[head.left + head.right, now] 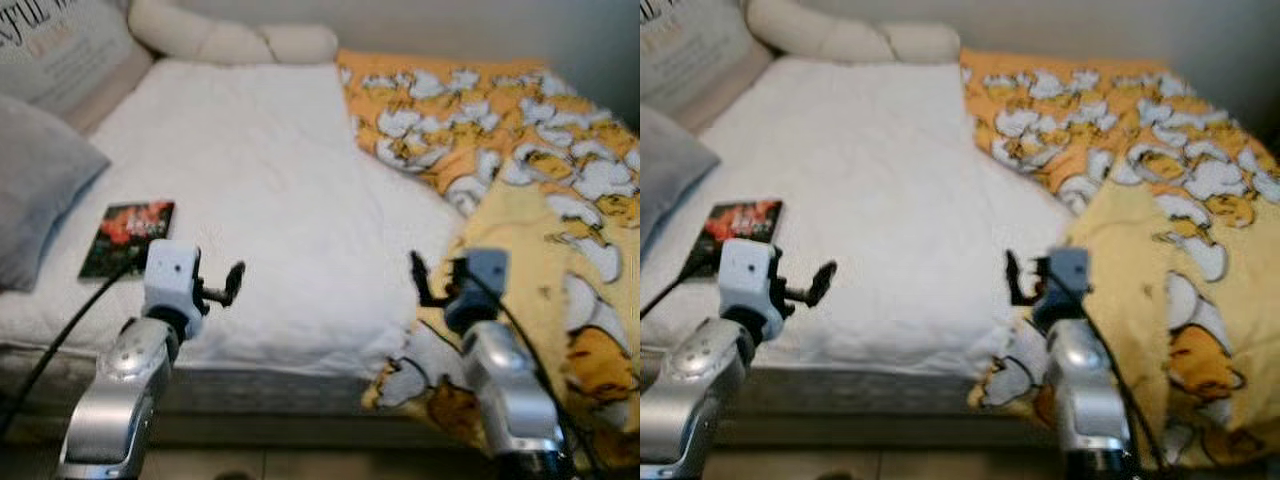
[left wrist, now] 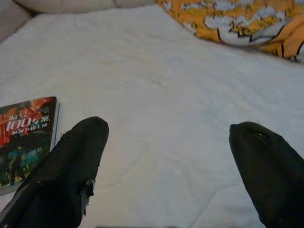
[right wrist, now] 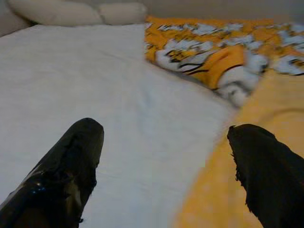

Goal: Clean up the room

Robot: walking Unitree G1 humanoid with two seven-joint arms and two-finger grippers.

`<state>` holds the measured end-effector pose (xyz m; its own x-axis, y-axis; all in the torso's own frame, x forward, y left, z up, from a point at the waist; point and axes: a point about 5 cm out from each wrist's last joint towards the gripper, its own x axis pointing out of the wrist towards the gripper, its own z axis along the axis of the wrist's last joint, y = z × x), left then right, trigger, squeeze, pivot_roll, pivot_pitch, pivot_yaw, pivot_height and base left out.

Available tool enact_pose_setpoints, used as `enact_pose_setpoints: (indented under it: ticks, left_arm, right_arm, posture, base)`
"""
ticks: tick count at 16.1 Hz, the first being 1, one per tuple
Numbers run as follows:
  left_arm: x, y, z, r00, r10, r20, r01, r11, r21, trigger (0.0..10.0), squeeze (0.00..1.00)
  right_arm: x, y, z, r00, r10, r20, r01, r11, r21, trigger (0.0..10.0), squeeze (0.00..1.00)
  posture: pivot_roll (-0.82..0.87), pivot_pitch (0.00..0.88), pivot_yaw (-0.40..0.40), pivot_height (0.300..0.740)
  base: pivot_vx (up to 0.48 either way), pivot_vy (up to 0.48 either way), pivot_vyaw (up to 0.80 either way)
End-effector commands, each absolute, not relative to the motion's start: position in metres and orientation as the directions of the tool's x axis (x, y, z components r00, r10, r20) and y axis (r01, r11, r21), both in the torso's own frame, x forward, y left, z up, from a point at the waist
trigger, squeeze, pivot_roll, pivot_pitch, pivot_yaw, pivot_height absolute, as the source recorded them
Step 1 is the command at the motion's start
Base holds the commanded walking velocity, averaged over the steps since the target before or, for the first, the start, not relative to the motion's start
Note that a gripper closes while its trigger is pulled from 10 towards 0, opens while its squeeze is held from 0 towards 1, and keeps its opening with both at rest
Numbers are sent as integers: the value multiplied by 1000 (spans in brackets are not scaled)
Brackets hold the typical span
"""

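A bed with a white sheet lies before me. A dark book with a red cover picture rests near its left front edge, also seen as the book beside my left fingers. A crumpled yellow blanket with a white cartoon pattern covers the bed's right side and hangs over the front. My left gripper is open above the sheet, just right of the book. My right gripper is open at the seam between sheet and blanket. Neither holds anything.
A grey pillow and a printed cushion lie at the bed's left. A cream bolster runs along the head end by the wall. The bed's front edge is close below my arms.
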<state>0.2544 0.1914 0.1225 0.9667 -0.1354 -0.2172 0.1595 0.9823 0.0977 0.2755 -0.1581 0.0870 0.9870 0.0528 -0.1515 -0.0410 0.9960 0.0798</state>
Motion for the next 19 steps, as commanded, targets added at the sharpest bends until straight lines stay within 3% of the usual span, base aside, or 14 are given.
enact_pose_setpoints:
  ticks: [1,2,3,12,14,19]
  left_arm:
    - [256,197,124,971,-114,-212,140,984,110,10000,0]
    - [256,197,125,971,-113,-209,140,983,118,10000,0]
    - [257,197,126,972,-116,-204,142,983,118,10000,0]
    - [265,194,131,971,-147,-188,172,977,128,10000,0]
    - [266,194,131,971,-145,-188,170,977,125,10000,0]
    - [267,194,130,970,-150,-190,175,977,123,10000,0]
  right_arm:
    - [276,-150,89,984,90,-154,-74,992,106,10000,1000]
    - [277,-150,89,985,91,-148,-76,992,105,10000,1000]
    - [278,-147,91,985,105,-139,-87,987,133,10000,0]
    - [286,-137,94,982,128,-140,-105,981,160,10000,0]
    - [286,-135,93,979,138,-147,-114,980,163,10000,0]
    - [287,-135,92,977,146,-154,-130,985,114,10000,0]
  posture:
    - [22,0,-35,740]
    - [23,0,-34,740]
    - [24,0,-32,740]
    - [19,0,-21,740]
    - [16,0,-22,740]
    - [11,0,-21,740]
  base:
    - [0,0,0]
    - [0,0,0]
    - [0,0,0]
    - [0,0,0]
    - [240,0,-800]
    - [277,0,0]
